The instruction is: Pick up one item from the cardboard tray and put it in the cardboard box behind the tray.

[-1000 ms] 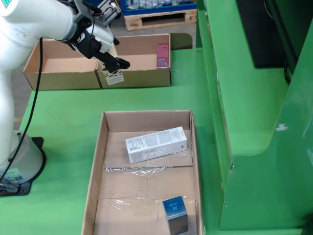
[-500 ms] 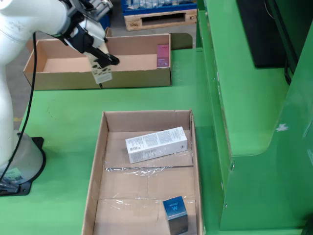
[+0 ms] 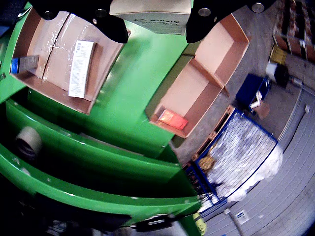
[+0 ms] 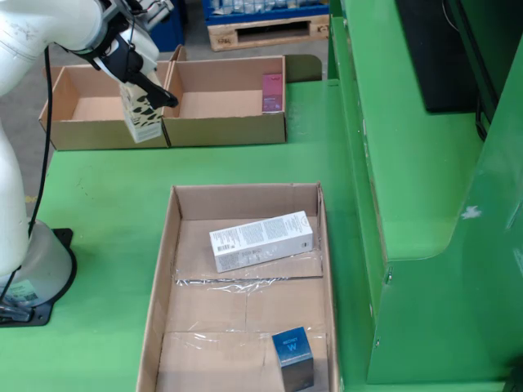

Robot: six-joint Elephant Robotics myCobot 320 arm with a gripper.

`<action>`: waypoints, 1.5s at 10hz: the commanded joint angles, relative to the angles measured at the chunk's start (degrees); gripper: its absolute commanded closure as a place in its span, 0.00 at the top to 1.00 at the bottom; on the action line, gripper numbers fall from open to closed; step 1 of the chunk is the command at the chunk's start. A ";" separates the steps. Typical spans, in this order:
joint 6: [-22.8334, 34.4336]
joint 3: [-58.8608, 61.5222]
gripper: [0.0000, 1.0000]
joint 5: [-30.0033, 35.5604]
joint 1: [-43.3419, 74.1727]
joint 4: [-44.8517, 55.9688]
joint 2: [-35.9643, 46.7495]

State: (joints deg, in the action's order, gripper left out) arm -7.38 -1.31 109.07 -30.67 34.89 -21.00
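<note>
- Tool [image 4: 145, 94] is clamped on a small white carton with black patterning [image 4: 141, 119]. In the fixed view the carton hangs below the dark fingers, at the near wall of the long shallow cardboard box [image 4: 229, 131] at the far side of the green bench [image 4: 106, 212].
- Wrist view: the carton's pale top edge [image 3: 150, 14] sits between the two black fingers [image 3: 209, 19]. Only a strip of it shows, so I cannot judge how deep the hold is.
- The carton appears level with, or just in front of, the box's front wall, close to the central divider [image 4: 170, 102]. I cannot tell whether it clears the rim.
- Risk 1: if I release here, the carton could land on the rim or divider and tip out onto the bench. Cause: placement too close to the near wall.
- Risk 2: lowering without moving farther back could drive the carton's bottom edge into the wall and twist it in the tool.
- Risk 3: the carton hangs long below the fingers, so a fast move could swing it or let it slip.
- A pink packet [image 4: 272, 91] lies in the box's right compartment, well apart. No clash expected.
- The cardboard tray [image 4: 176, 245] near the camera holds a long white box [image 4: 261, 241] and a small blue box [image 4: 293, 355], both untouched.
</note>
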 commanded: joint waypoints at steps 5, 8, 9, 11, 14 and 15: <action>0.93 1.31 0.00 -0.15 -10.30 8.15 6.31; 0.44 1.31 0.00 -0.25 -14.01 11.19 8.01; 0.44 1.31 0.00 -0.25 -14.01 11.19 8.01; -0.15 1.31 0.00 -0.45 -17.90 13.90 10.18; -1.70 1.31 0.00 -1.00 -22.85 17.66 12.94; -2.44 1.31 0.00 -1.08 -25.84 20.30 14.88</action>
State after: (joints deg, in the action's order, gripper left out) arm -8.78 -1.14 107.66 -50.44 51.59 -9.84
